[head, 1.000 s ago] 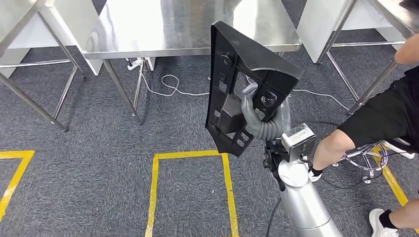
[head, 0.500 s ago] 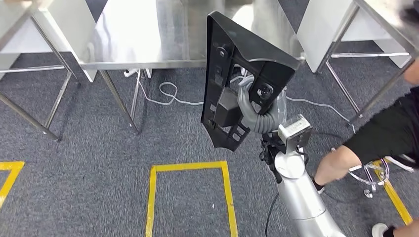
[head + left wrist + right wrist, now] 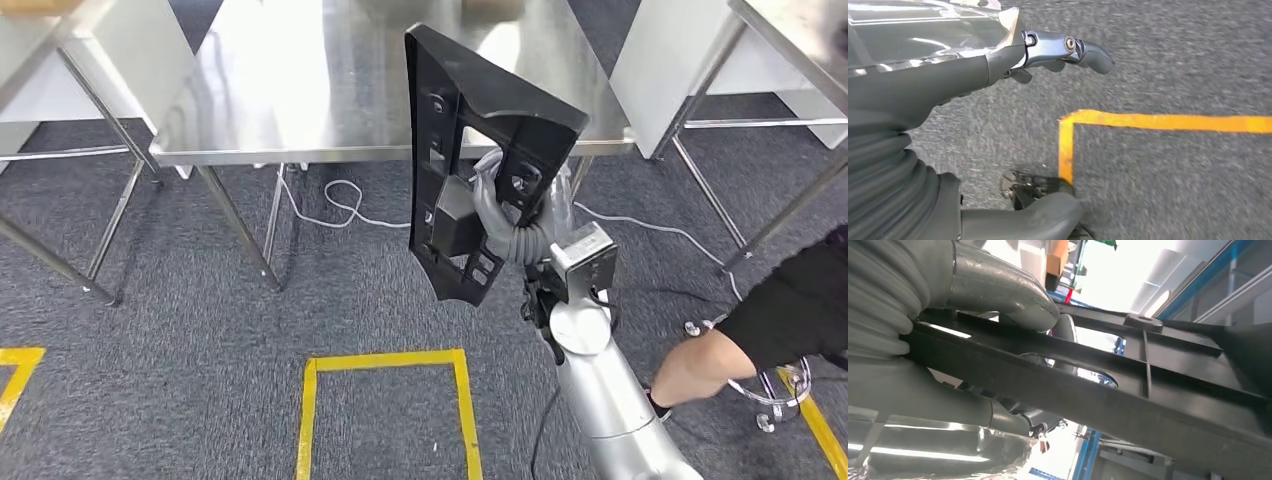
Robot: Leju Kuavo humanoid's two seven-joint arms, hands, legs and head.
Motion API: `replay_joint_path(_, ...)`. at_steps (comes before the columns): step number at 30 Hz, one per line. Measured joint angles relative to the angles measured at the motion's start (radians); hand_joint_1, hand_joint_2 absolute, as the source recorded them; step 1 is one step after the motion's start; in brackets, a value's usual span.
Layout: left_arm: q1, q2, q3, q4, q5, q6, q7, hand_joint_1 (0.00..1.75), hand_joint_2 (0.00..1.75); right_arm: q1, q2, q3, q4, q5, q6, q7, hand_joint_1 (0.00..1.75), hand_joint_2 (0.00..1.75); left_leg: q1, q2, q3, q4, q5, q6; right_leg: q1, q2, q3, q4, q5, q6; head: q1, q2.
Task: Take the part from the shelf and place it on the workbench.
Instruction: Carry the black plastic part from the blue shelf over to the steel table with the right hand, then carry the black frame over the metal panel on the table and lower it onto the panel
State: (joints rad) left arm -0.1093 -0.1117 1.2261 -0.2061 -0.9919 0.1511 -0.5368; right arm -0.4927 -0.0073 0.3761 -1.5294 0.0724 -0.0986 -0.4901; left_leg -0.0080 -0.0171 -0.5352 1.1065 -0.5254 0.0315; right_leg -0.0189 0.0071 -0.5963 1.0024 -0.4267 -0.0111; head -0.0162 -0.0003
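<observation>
— Right hand (image 3: 500,205): how is it engaged?

— It is clamped on the black part (image 3: 470,150), with the fingers passed through an opening in the panel; in the right wrist view the thumb (image 3: 1013,295) is seen pressed over one of its ribs (image 3: 1088,390). The part is held upright and clear of the floor, in front of the near edge of the steel workbench (image 3: 300,90), its upper end overlapping that edge in the head view. It has not been set down.

— And the left hand (image 3: 998,65)?

— It is seen hanging over the grey carpet (image 3: 1173,60), beside a yellow tape line (image 3: 1168,121). Nothing is held in it, and the fingers are apart.

— What could go wrong?

— The part is tall and is gripped at a single point near its middle, so it may be swung or twisted in the hold. If it is carried forward too low, its lower end could be struck against the workbench edge and knocked loose. A seated person's leg (image 3: 770,330) is near the right arm, so a wide swing to that side should be avoided.
</observation>
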Motion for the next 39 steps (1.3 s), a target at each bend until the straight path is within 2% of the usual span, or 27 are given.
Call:
replay_joint_path(1,-0.001,-0.001,0.002,0.0,0.004,0.002,0.003,0.0,1.75,-0.006,0.007,0.0,0.001,0.007,0.002,0.006,1.75,1.75,0.005,0.003,-0.039,0.058,-0.011,-0.008,-0.001,0.0,0.009,-0.001,-0.008,-0.005,-0.001,0.0)
replay_joint_path(3,-0.001,-0.002,0.005,0.0,0.012,0.007,0.008,0.0,1.75,-0.015,0.021,0.003,0.004,0.02,0.006,0.021,1.75,1.75,0.017,0.007,-0.122,0.158,-0.062,-0.026,-0.001,0.001,0.029,-0.001,-0.029,-0.009,-0.002,0.0)
replay_joint_path(5,0.001,-0.002,0.007,0.0,0.016,0.01,0.011,0.0,1.75,-0.02,0.034,0.006,0.01,0.03,0.008,0.033,1.75,1.75,0.028,0.012,-0.17,0.166,-0.092,-0.038,-0.004,0.003,0.057,-0.001,-0.052,-0.003,-0.002,0.0)
replay_joint_path(6,0.001,-0.002,0.008,0.0,0.016,0.01,0.011,0.0,1.75,-0.022,0.04,0.007,0.012,0.033,0.009,0.037,1.75,1.75,0.033,0.014,-0.171,0.126,-0.074,-0.042,-0.006,0.003,0.074,-0.001,-0.065,0.001,-0.002,0.0)
replay_joint_path(7,0.002,-0.002,0.009,0.0,0.016,0.011,0.011,0.0,1.75,-0.026,0.045,0.007,0.015,0.035,0.009,0.04,1.75,1.75,0.037,0.016,-0.161,0.064,-0.03,-0.047,-0.009,0.003,0.09,-0.001,-0.079,0.007,-0.002,0.0)
replay_joint_path(8,0.003,-0.003,0.01,0.001,0.015,0.01,0.011,0.0,1.75,-0.03,0.049,0.008,0.018,0.036,0.009,0.043,1.75,1.75,0.04,0.022,-0.15,0.005,0.031,-0.05,-0.01,0.002,0.107,-0.001,-0.093,0.013,-0.003,0.0)
replay_joint_path(10,0.004,-0.005,0.012,0.002,0.015,0.01,0.011,0.0,1.75,-0.039,0.055,0.009,0.022,0.036,0.009,0.045,1.75,1.75,0.037,0.031,-0.13,-0.069,0.116,-0.042,-0.007,0.001,0.124,-0.009,-0.114,0.027,-0.006,0.0)
replay_joint_path(11,0.004,-0.006,0.012,0.002,0.015,0.01,0.011,0.0,1.75,-0.044,0.058,0.01,0.024,0.037,0.009,0.045,1.75,1.75,0.034,0.034,-0.126,-0.077,0.13,-0.033,-0.003,0.0,0.132,-0.012,-0.118,0.035,-0.006,0.0)
replay_joint_path(13,0.003,-0.007,0.012,0.002,0.015,0.009,0.011,0.0,1.75,-0.05,0.06,0.011,0.024,0.039,0.009,0.046,1.75,1.75,0.03,0.028,-0.11,-0.083,0.124,-0.014,0.003,-0.001,0.132,-0.001,-0.113,0.051,-0.005,0.0)
replay_joint_path(14,0.003,-0.008,0.012,0.002,0.015,0.008,0.012,0.0,1.75,-0.052,0.06,0.012,0.024,0.041,0.009,0.046,1.75,1.75,0.029,0.026,-0.102,-0.086,0.12,-0.005,0.004,-0.002,0.117,0.035,-0.103,0.056,-0.004,0.0)
replay_joint_path(16,0.003,-0.009,0.012,0.002,0.013,0.008,0.011,0.0,1.75,-0.053,0.06,0.012,0.024,0.042,0.009,0.046,1.75,1.75,0.026,0.022,-0.085,-0.091,0.108,0.012,0.003,-0.004,0.033,0.16,-0.095,0.056,-0.001,0.0)
replay_joint_path(18,0.004,-0.009,0.012,0.002,0.009,0.007,0.011,0.0,1.75,-0.049,0.058,0.011,0.024,0.045,0.008,0.046,1.75,1.75,0.022,0.018,-0.07,-0.091,0.091,0.024,0.003,-0.005,-0.065,0.279,-0.136,0.039,0.0,0.0)
replay_joint_path(19,0.004,-0.008,0.012,0.002,0.006,0.006,0.011,0.0,1.75,-0.044,0.056,0.009,0.024,0.047,0.008,0.046,1.75,1.75,0.021,0.016,-0.058,-0.091,0.081,0.027,0.004,-0.005,-0.099,0.302,-0.167,0.031,0.0,0.0)
replay_joint_path(20,0.005,-0.009,0.012,0.002,0.003,0.004,0.01,0.0,1.75,-0.039,0.054,0.008,0.024,0.05,0.007,0.046,1.75,1.75,0.019,0.013,-0.045,-0.091,0.07,0.028,0.005,-0.005,-0.117,0.295,-0.187,0.027,0.0,0.0)
replay_joint_path(21,0.006,-0.009,0.012,0.002,0.0,0.001,0.009,0.0,1.75,-0.035,0.051,0.005,0.024,0.053,0.007,0.047,1.75,1.75,0.017,0.01,-0.029,-0.091,0.059,0.027,0.006,-0.005,-0.121,0.26,-0.186,0.03,0.0,0.0)
replay_joint_path(22,0.006,-0.009,0.012,0.002,-0.004,-0.002,0.008,0.0,1.75,-0.031,0.048,0.003,0.024,0.055,0.007,0.047,1.75,1.75,0.016,0.008,-0.014,-0.091,0.047,0.026,0.007,-0.005,-0.112,0.202,-0.161,0.04,0.001,0.0)
replay_joint_path(24,0.006,-0.01,0.012,0.002,-0.01,-0.008,0.005,0.0,1.75,-0.026,0.041,-0.002,0.024,0.059,0.005,0.047,1.75,1.75,0.013,0.005,0.011,-0.092,0.024,0.02,0.01,-0.011,-0.08,0.078,-0.068,0.055,0.001,0.0)
replay_joint_path(25,0.006,-0.01,0.011,0.002,-0.013,-0.01,0.004,0.0,1.75,-0.024,0.038,-0.004,0.022,0.062,0.004,0.047,1.75,1.75,0.011,0.005,0.02,-0.094,0.011,0.015,0.013,-0.015,-0.067,0.041,-0.036,0.053,0.002,0.0)
replay_joint_path(26,0.006,-0.01,0.011,0.002,-0.016,-0.012,0.004,0.0,1.75,-0.022,0.036,-0.007,0.02,0.064,0.002,0.047,1.75,1.75,0.01,0.007,0.03,-0.093,0.006,0.008,0.016,-0.017,-0.058,0.021,-0.019,0.044,0.003,0.0)
replay_joint_path(29,0.004,-0.01,0.01,0.002,-0.023,-0.014,0.002,0.0,1.75,-0.02,0.028,-0.013,0.01,0.078,-0.008,0.048,1.75,1.75,0.01,0.013,0.041,-0.06,0.005,-0.009,0.007,-0.01,-0.021,0.005,-0.005,0.01,0.003,0.0)
replay_joint_path(30,0.003,-0.011,0.01,0.002,-0.025,-0.015,0.002,0.0,1.75,-0.021,0.026,-0.015,0.008,0.084,-0.012,0.047,1.75,1.75,0.011,0.014,0.025,-0.023,0.001,-0.013,0.003,-0.009,-0.006,0.003,0.001,0.001,0.001,0.0)
replay_joint_path(32,0.001,-0.012,0.009,0.002,-0.026,-0.015,0.002,0.0,1.75,-0.02,0.022,-0.018,0.007,0.093,-0.019,0.046,1.75,1.75,0.016,0.014,-0.045,0.09,-0.029,-0.024,0.001,-0.007,0.013,0.002,-0.005,-0.01,-0.001,0.0)
replay_joint_path(34,0.002,-0.013,0.009,0.002,-0.027,-0.015,0.004,0.0,1.75,-0.018,0.019,-0.02,0.007,0.098,-0.024,0.046,1.75,1.75,0.022,0.014,-0.125,0.174,-0.087,-0.034,0.002,-0.003,0.027,0.002,-0.022,-0.012,-0.002,0.0)
replay_joint_path(35,0.002,-0.013,0.009,0.002,-0.027,-0.015,0.004,0.0,1.75,-0.016,0.017,-0.02,0.007,0.099,-0.025,0.046,1.75,1.75,0.024,0.014,-0.151,0.181,-0.108,-0.037,0.002,0.0,0.037,0.002,-0.032,-0.01,-0.002,0.0)
replay_joint_path(36,0.003,-0.013,0.009,0.002,-0.027,-0.014,0.006,0.0,1.75,-0.014,0.015,-0.02,0.007,0.099,-0.025,0.046,1.75,1.75,0.026,0.015,-0.163,0.159,-0.109,-0.039,0.002,0.002,0.048,0.003,-0.042,-0.008,-0.002,0.0)
replay_joint_path(37,0.003,-0.012,0.009,0.002,-0.027,-0.014,0.007,0.0,1.75,-0.013,0.014,-0.02,0.007,0.1,-0.025,0.046,1.75,1.75,0.028,0.015,-0.162,0.112,-0.084,-0.04,0.001,0.004,0.062,0.003,-0.053,-0.005,-0.002,0.0)
replay_joint_path(39,0.003,-0.012,0.009,0.002,-0.027,-0.013,0.01,0.0,1.75,-0.013,0.013,-0.02,0.008,0.103,-0.025,0.046,1.75,1.75,0.028,0.017,-0.143,-0.01,0.036,-0.033,0.002,0.005,0.084,0.002,-0.078,0.004,-0.002,0.0)
